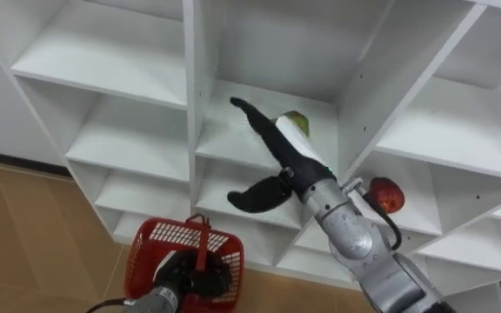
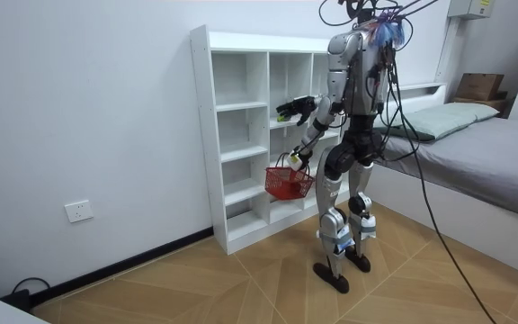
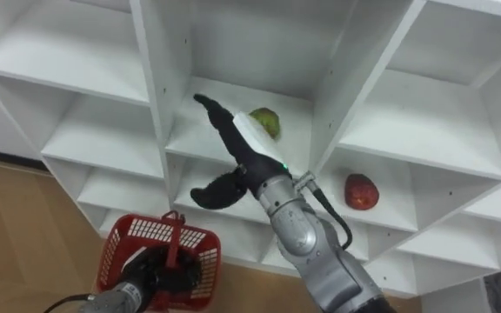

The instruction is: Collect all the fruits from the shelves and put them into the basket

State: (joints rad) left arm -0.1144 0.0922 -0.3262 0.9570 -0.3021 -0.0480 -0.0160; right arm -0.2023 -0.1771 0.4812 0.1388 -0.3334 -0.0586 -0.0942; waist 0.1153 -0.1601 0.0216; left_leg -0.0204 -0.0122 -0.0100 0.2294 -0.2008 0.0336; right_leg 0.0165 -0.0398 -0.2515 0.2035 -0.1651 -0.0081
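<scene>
Reaching into the white shelf unit's (image 3: 330, 104) middle compartment, the right hand (image 3: 236, 142) holds nothing, its fingers straight and thumb spread, just beside a green fruit (image 3: 267, 122). A red fruit (image 3: 361, 191) sits one compartment right and lower. The left hand (image 3: 165, 276) curls round the red basket's (image 3: 116, 261) handle.

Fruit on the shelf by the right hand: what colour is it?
Yellow-green; the fruit shows best in the right eye view, just beyond the right hand.

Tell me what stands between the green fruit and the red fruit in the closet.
A white upright divider separates them: the green fruit in one compartment, the red fruit in the next; both eye views show it.
</scene>
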